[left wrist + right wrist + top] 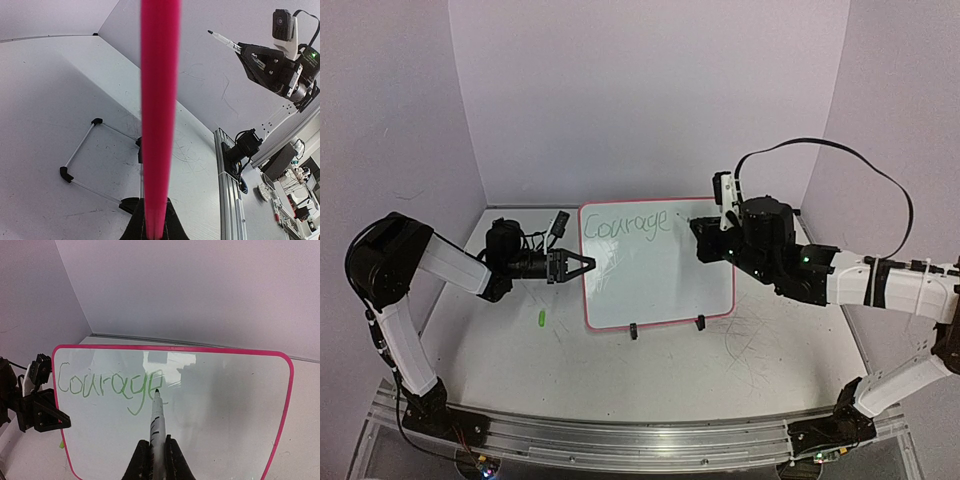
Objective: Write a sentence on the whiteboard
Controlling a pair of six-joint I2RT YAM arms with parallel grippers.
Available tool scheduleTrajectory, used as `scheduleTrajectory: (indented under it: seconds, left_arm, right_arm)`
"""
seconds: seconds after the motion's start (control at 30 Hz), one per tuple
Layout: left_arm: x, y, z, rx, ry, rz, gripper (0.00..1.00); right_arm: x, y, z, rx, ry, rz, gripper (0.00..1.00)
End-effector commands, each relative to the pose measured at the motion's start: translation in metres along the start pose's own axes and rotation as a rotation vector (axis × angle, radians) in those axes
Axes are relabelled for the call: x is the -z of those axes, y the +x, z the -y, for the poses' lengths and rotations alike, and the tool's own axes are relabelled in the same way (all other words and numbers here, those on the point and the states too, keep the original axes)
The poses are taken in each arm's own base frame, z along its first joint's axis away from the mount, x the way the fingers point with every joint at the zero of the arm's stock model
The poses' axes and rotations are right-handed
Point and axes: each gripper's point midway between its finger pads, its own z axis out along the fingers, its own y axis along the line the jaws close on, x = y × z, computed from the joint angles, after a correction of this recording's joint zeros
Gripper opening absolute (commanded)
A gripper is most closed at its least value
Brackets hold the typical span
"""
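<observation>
right gripper point(156, 450) clenched on the marker point(156, 420), tip at the end of courage point(107, 385) on the whiteboard point(660, 285), blank space right of and below that word, left gripper point(582, 265) clamping its left rim.

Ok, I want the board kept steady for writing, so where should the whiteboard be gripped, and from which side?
Probably take the whiteboard by its thin left rim, about mid-height, coming from the left: that edge is slim enough for jaws, clear of the green writing, and away from the right gripper working from the right.
</observation>
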Motion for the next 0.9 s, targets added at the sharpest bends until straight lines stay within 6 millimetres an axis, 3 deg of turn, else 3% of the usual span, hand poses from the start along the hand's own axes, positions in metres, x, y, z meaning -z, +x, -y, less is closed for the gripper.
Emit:
scheduleTrajectory:
  seconds: [0.0, 0.53, 0.87]
  left_arm:
    - [0.002, -0.012, -0.007, 0.003, -0.073, 0.019, 0.00]
    - [0.002, -0.013, -0.013, 0.017, -0.106, 0.019, 0.00]
    - [0.005, -0.017, -0.023, 0.028, -0.236, 0.060, 0.00]
  right_arm:
    - [0.006, -0.015, -0.007, 0.024, -0.029, 0.029, 0.00]
    - [-0.013, 0.009, -0.059, 0.066, -0.155, -0.069, 0.00]
    - [-0.015, 0.011, -0.064, 0.051, -0.157, -0.074, 0.00]
